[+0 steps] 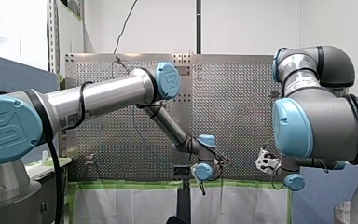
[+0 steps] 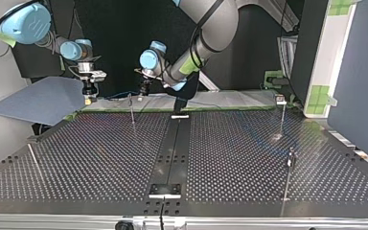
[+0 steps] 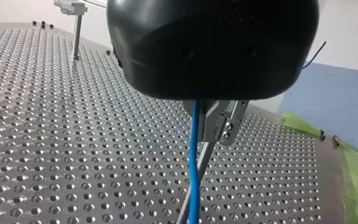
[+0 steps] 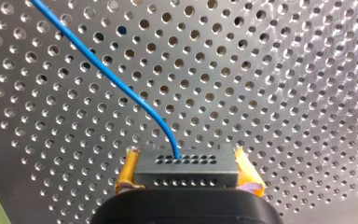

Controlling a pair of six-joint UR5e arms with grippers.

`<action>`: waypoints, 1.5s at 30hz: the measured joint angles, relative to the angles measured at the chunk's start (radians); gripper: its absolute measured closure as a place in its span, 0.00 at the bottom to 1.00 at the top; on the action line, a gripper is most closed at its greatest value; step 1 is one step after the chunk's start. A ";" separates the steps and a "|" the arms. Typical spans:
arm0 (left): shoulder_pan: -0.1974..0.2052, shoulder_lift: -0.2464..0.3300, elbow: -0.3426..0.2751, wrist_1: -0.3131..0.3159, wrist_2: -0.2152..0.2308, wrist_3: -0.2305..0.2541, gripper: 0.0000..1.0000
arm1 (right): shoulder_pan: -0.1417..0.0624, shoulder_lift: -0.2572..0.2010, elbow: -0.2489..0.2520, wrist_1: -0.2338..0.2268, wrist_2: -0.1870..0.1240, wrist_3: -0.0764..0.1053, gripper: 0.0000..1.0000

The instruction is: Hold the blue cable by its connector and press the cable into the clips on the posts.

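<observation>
Perforated metal table (image 2: 100,158) fills the top view, and all the action sits up at its far edge. Starting with the blue cable (image 4: 98,60): it plugs into the black connector (image 4: 186,171), and my right gripper (image 4: 186,163) is clamped on that connector, with yellow pads (image 4: 128,172) pressed against both its sides. The cable leaves ahead of the gripper and curves away over the holes.

In the top view that gripper hangs at ten o'clock on the table. My left gripper (image 2: 145,88) is at three o'clock from it.

Over to the left wrist view. The cable drops from under the black housing, just beside a clip (image 3: 223,123) on its post (image 3: 200,172). Whether it is seated in the clip, or whether that claw is closed, I cannot tell.

Further out in the top view, a far post (image 2: 281,115) stands at two o'clock, a near post (image 2: 290,167) at three and a side post (image 2: 32,160) at nine.
</observation>
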 joint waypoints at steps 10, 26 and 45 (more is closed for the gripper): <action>-0.002 0.001 0.000 -0.030 0.008 0.025 1.00 | -0.007 0.000 -0.003 0.003 -0.001 -0.002 1.00; 0.007 0.001 0.020 -0.034 0.013 0.028 1.00 | -0.017 0.000 -0.014 0.012 -0.015 -0.001 1.00; 0.045 -0.035 0.057 -0.046 0.031 -0.004 1.00 | 0.001 0.005 -0.053 0.063 -0.012 0.002 1.00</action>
